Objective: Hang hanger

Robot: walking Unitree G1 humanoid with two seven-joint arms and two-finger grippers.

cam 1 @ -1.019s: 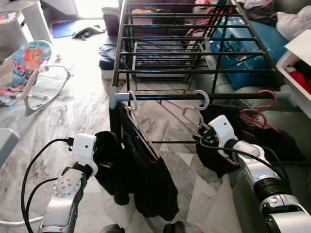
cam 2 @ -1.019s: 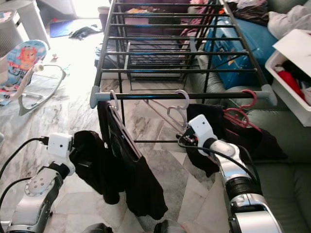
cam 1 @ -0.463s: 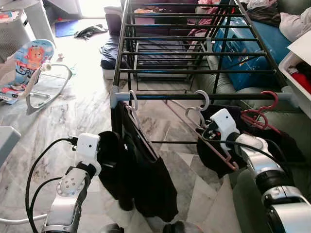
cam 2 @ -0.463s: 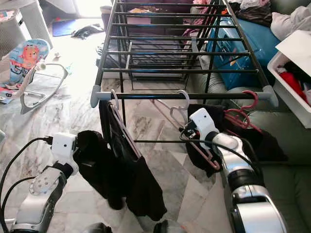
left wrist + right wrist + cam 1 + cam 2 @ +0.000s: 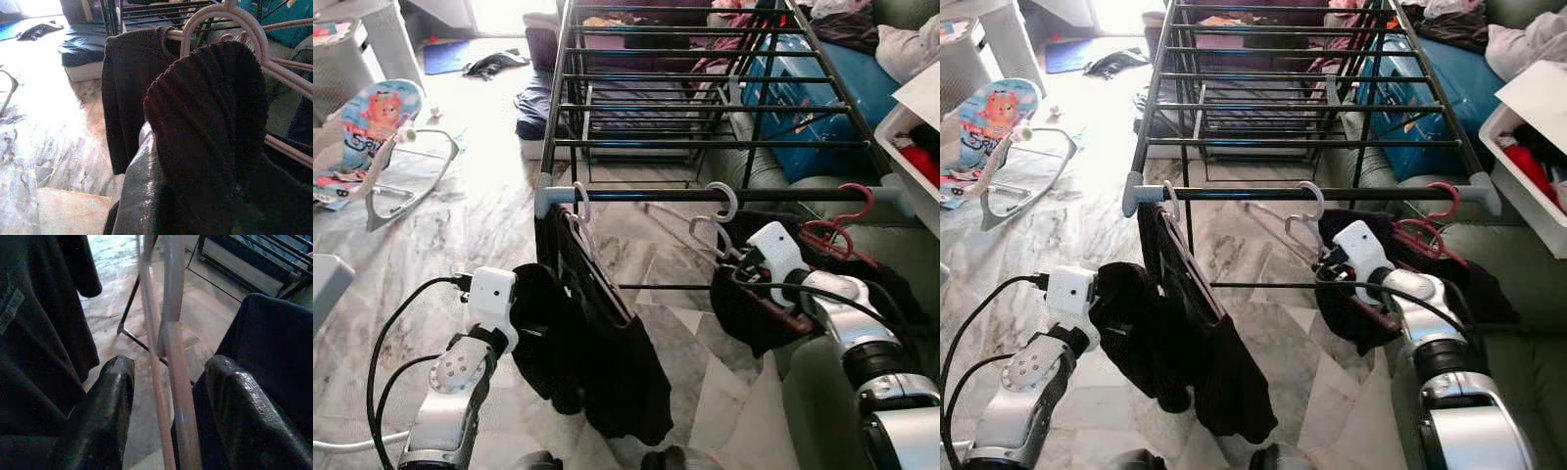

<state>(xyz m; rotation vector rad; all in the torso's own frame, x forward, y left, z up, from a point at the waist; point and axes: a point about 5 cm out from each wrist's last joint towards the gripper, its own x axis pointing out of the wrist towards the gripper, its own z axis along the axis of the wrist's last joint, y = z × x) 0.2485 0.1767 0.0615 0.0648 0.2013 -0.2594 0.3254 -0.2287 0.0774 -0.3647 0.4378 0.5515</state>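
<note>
From the head views, the right gripper has drawn back toward the robot and a little to its right compared with a second ago, and the empty pale pink plastic hanger now has its hook over the black front rail of the drying rack. That looks like the hang made, or nearly so (the hook seems seated, though I can't be sure it bears the weight alone). The left gripper has barely moved, buried in the black clothes on the first hanger at the rail's left end.

The left wrist view looks along a finger wrapped in dark ribbed cloth, so the fingers grip that fabric; a pale hanger hook curves behind it.

The right wrist view shows both black fingers spread apart, the pink hanger's bar running between them untouched on either side. I judge the release done, and withdrawal comes next.
</note>
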